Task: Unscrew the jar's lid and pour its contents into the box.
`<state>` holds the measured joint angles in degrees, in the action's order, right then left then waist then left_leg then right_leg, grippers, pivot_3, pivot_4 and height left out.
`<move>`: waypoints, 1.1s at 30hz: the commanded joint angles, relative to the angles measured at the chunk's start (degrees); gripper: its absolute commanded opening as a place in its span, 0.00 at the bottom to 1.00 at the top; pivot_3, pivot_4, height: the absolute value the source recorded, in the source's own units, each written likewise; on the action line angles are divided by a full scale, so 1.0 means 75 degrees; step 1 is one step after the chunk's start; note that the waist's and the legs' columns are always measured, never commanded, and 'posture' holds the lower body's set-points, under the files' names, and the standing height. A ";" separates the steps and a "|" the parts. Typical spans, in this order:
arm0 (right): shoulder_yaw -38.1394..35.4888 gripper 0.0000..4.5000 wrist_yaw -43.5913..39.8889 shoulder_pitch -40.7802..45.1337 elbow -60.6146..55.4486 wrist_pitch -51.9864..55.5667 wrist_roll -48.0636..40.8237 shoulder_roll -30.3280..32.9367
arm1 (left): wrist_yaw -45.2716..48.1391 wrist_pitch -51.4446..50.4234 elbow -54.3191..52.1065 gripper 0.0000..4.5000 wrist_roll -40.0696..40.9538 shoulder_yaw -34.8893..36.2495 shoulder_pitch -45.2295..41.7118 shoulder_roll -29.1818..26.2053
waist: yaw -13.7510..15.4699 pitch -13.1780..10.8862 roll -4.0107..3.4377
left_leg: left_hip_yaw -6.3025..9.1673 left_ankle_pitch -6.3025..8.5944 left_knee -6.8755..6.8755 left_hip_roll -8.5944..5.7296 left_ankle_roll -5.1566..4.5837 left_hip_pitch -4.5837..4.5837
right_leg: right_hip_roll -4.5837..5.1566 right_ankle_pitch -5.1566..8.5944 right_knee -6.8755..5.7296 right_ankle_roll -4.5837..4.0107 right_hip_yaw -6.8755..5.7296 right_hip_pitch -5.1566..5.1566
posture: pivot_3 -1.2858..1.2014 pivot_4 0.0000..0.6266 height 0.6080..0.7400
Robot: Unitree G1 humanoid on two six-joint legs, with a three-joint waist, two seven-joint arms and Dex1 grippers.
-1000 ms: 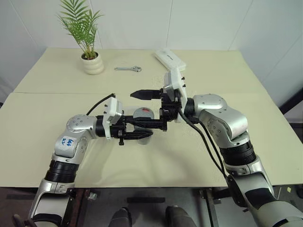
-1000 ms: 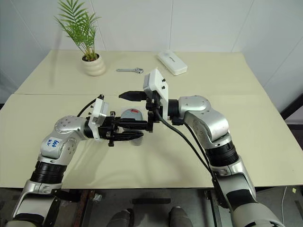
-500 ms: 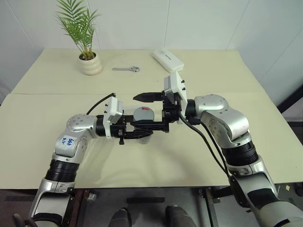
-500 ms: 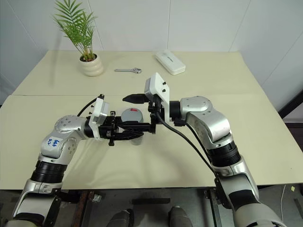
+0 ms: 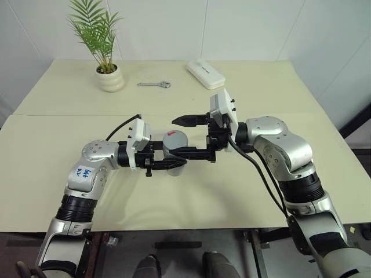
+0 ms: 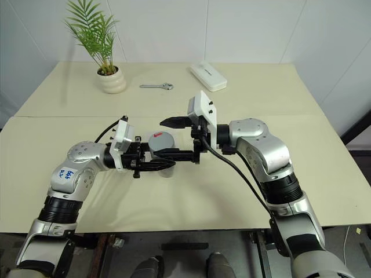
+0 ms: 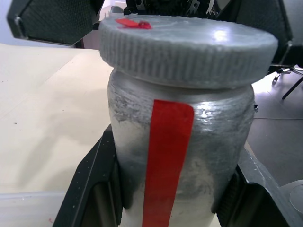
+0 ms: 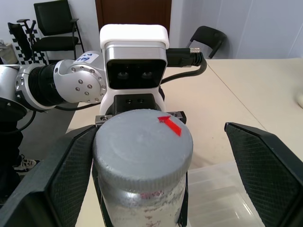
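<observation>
My left gripper (image 5: 173, 157) is shut on the jar (image 7: 180, 156), a clear cylinder with a red strip down its side, and holds it upright above the table. The grey lid (image 5: 175, 138) with a small red mark sits on top of it. From the opposite side, my right gripper (image 5: 183, 136) stands open. Its fingers (image 8: 71, 175) flank the lid with a clear gap on only one side and do not touch it. The contents cannot be made out through the frosted wall. The clear box (image 8: 222, 187) lies on the table just below and beyond the jar.
At the far left of the table stands a plant in a white pot (image 5: 110, 79). A metal wrench (image 5: 155, 84) and a white oblong case (image 5: 206, 73) lie along the back. A seam crosses the beige table (image 5: 52, 145).
My right gripper has drawn back a little to the right, still open, so the lid now sits nearer its fingertips. The left gripper and the jar have stayed put.
</observation>
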<state>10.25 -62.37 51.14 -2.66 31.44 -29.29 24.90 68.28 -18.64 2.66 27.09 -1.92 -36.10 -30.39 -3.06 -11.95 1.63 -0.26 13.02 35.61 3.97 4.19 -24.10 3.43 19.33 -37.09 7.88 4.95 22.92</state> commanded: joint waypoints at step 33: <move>-0.0144 1.00 -0.0018 -0.0120 -0.0418 0.0268 -0.0361 -0.0418 | 0.0059 0.0060 -0.0444 0.43 0.0133 0.0087 -0.0017 -0.0034 | 0.0003 0.0000 0.0000 | 0.0000 0.0000 0.0002 0.0000 0.0000 0.0000 | 0.0000 0.0000 -0.0002 0.0001 0.0000 0.0000 | 0.52 0.24 1.00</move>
<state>9.13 -62.67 50.31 -4.02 33.81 -31.87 22.00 68.46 -18.66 1.70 27.12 -1.91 -36.08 -30.41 -3.03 -11.95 1.64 -0.27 13.02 35.63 3.97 4.20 -24.10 3.43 19.33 -37.10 7.88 4.96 22.92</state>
